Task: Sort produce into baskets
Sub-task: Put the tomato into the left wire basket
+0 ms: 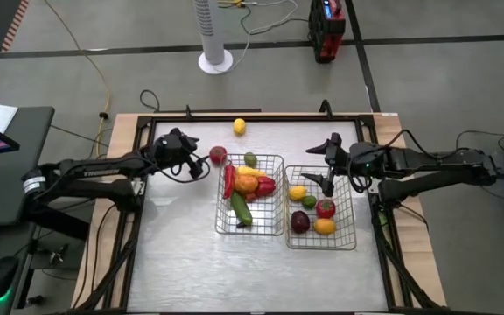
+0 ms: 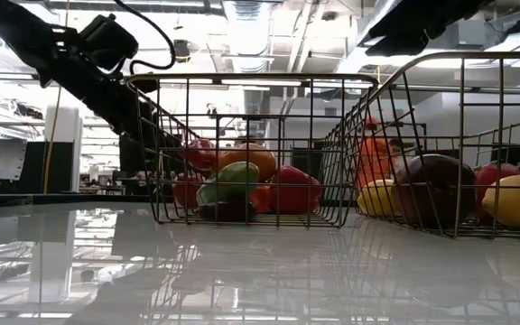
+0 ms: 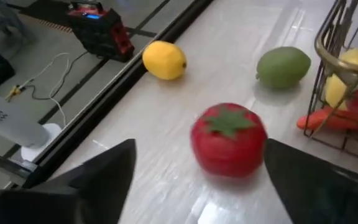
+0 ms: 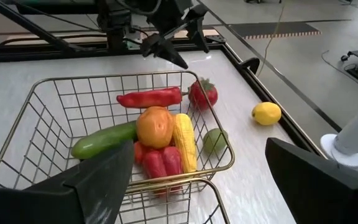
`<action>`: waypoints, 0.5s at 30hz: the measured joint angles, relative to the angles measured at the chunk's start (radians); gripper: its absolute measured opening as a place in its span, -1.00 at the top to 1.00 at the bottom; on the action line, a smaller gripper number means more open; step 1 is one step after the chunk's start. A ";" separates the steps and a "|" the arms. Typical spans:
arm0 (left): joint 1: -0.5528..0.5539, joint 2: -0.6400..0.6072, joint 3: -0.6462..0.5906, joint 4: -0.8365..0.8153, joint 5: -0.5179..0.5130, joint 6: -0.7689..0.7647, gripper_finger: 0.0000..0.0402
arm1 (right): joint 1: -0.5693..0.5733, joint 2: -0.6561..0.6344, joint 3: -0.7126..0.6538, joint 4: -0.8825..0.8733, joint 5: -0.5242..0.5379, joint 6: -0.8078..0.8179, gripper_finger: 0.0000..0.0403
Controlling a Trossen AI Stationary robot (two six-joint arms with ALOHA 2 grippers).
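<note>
From the front edge of the pale worktop (image 1: 191,262) going back, two silver wire-mesh baskets sit side by side near its middle. The right basket (image 1: 350,229) holds a dark plum (image 1: 300,222), a red apple-like fruit (image 1: 325,208) and two yellow lemon-like pieces (image 1: 324,227). The left basket (image 1: 274,162) holds a green cucumber (image 4: 103,140) along one side, a long red pepper (image 4: 149,98) along its left wall, an orange round fruit (image 4: 155,126), a yellow corn cob (image 4: 184,140) and a blocky red pepper (image 4: 164,162). The right gripper (image 1: 320,179) hangs over the far left corner of the right basket, its jaws spread wide and holding nothing. Past the left basket's far left corner, a red tomato with a green leafy top (image 3: 229,139) rests on the worktop just outside the wire, and the left gripper (image 1: 201,166) sits right beside it; in the left wrist view the jaws stand wide on either side of the tomato without pinching it. A green lime (image 3: 283,66) lies just beyond the basket's far wall. Farther back, alone near the rear edge of the worktop, lies a yellow lemon (image 1: 240,126).
</note>
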 joint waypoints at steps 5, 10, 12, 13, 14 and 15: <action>0.001 0.103 0.000 0.099 0.032 0.030 -0.97 | 0.000 0.000 0.000 0.000 0.000 0.025 -0.93; 0.019 0.234 0.037 0.187 0.055 0.044 -0.94 | 0.000 0.000 0.000 0.000 0.000 0.038 -0.93; 0.045 0.284 0.063 0.190 0.087 0.044 -0.95 | 0.000 0.000 0.000 -0.003 0.000 0.046 -0.93; 0.059 0.309 0.074 0.190 0.106 0.041 -0.95 | 0.000 0.000 0.000 -0.007 0.000 0.046 -0.93; 0.071 0.336 0.085 0.189 0.123 0.039 -0.96 | 0.000 0.000 0.000 -0.011 0.000 0.046 -0.93; 0.081 0.363 0.096 0.189 0.134 0.038 -0.96 | 0.000 0.000 0.000 -0.015 0.000 0.046 -0.93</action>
